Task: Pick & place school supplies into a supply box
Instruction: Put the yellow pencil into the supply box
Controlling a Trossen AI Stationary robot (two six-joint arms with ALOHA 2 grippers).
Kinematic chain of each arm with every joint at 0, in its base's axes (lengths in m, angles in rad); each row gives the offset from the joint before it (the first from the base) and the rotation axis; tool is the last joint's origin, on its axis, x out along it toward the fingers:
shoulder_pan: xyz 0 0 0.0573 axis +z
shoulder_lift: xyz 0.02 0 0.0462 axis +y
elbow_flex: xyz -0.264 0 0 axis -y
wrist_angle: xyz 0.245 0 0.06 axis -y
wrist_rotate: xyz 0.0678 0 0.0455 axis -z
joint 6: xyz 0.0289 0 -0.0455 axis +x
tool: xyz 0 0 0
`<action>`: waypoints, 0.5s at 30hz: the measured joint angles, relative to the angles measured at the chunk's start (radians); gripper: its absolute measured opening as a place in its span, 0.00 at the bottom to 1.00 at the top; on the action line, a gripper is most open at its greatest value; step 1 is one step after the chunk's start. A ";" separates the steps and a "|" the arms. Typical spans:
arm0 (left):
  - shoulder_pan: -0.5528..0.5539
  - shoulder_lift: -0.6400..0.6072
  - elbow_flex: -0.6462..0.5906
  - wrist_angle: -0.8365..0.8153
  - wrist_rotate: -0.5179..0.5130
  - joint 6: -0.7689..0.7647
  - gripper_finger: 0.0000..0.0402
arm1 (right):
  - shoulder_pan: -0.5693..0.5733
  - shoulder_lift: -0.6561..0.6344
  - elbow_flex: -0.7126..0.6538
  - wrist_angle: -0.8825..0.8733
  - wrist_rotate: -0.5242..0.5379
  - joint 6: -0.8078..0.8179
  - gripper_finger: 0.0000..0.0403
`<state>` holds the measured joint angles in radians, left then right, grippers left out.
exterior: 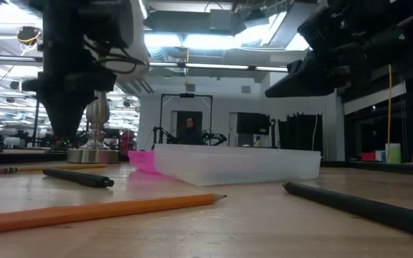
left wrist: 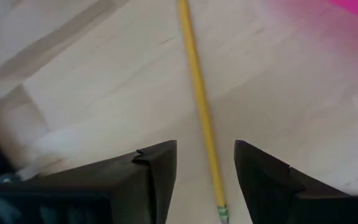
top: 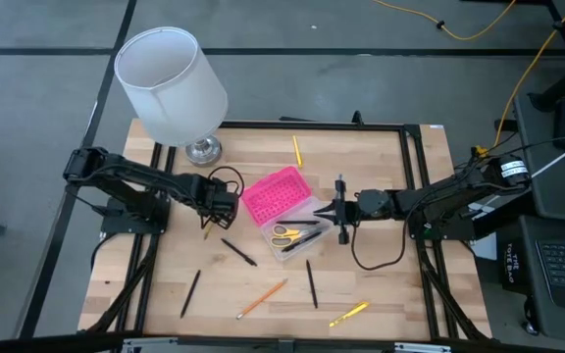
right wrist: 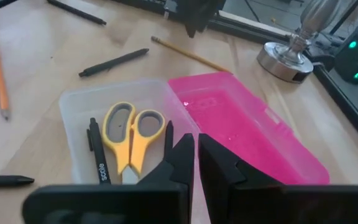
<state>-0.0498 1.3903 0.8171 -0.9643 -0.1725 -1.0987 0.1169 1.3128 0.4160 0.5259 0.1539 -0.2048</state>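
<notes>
The supply box lies open mid-table, with its pink lid (top: 275,192) on the left and its clear base (top: 302,227) on the right. Yellow-handled scissors (right wrist: 129,134) and black pens (right wrist: 98,158) lie in the base. My left gripper (left wrist: 205,149) is open just left of the lid. Its fingers stand on either side of a yellow pencil (left wrist: 199,99) that lies flat on the table. My right gripper (right wrist: 196,140) is shut and empty, and hovers at the right end of the base (top: 339,211). More pens and pencils lie scattered on the table.
A white lamp (top: 170,78) stands on its metal foot (top: 202,150) at the far left corner. A yellow pencil (top: 297,150) lies far of the box. Near the front edge lie black pens (top: 238,252) (top: 191,292) (top: 312,284), an orange pencil (top: 263,298) and a yellow pen (top: 349,314).
</notes>
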 joint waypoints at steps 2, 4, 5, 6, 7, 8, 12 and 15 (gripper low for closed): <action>0.016 0.000 -0.020 0.037 0.003 0.027 0.38 | 0.000 0.000 0.000 -0.001 0.000 0.022 0.07; 0.032 0.000 -0.041 0.059 0.003 0.044 0.38 | 0.000 0.000 0.000 -0.009 0.000 0.043 0.07; 0.040 0.000 -0.053 0.069 0.003 0.046 0.38 | 0.000 0.000 0.000 -0.016 0.000 0.046 0.07; 0.046 0.000 -0.063 0.079 0.003 0.047 0.38 | 0.000 0.000 0.000 -0.020 0.000 0.047 0.07; 0.053 0.000 -0.073 0.087 0.003 0.049 0.38 | 0.000 0.000 0.000 -0.025 0.000 0.047 0.07; 0.058 0.000 -0.081 0.090 0.003 0.057 0.38 | 0.000 0.000 0.000 -0.029 0.000 0.047 0.07; 0.073 0.000 -0.112 0.145 0.004 0.084 0.38 | 0.000 0.000 0.000 -0.034 0.000 0.070 0.07; 0.082 0.000 -0.139 0.222 0.023 0.127 0.37 | 0.000 0.000 0.000 -0.036 0.000 0.070 0.07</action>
<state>0.0321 1.3903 0.6777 -0.7427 -0.1499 -0.9722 0.1169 1.3128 0.4164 0.4903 0.1535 -0.1345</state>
